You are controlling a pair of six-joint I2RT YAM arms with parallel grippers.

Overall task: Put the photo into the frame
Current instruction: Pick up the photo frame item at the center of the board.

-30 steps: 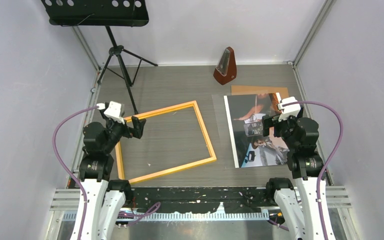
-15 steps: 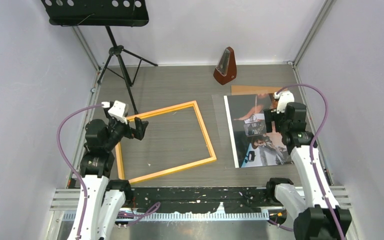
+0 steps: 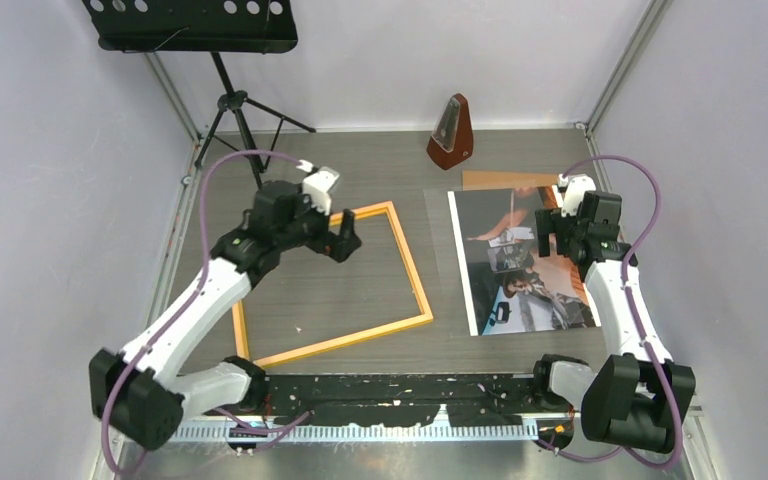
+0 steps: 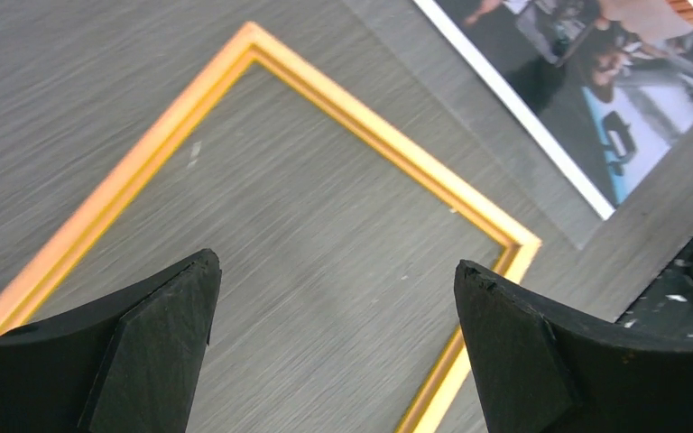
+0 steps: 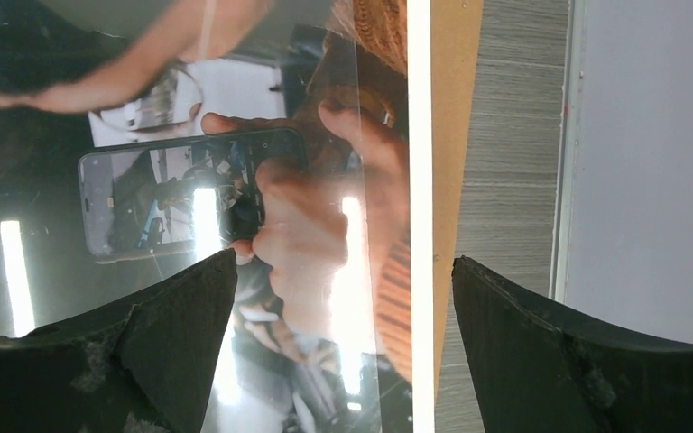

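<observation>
Grey table (image 3: 360, 160), photo (image 3: 505, 290) lying lengthwise near-to-far, left gripper (image 4: 336, 268) and right gripper (image 5: 345, 262) released

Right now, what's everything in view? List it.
frame: 1, yellow-orange, flat, left of centre
photo: 1, dark and orange, white border, right of frame
clear sheet: 1, transparent, over photo, overhanging its left edge
board: 1, brown, under photo, showing past its far edge
metronome: 1, reddish-brown, far edge, upright
music stand: 1, black, far-left corner
table: 1, grey wood grain
left gripper: 1, black, open, above frame
right gripper: 1, black, open, above photo's right edge
</observation>
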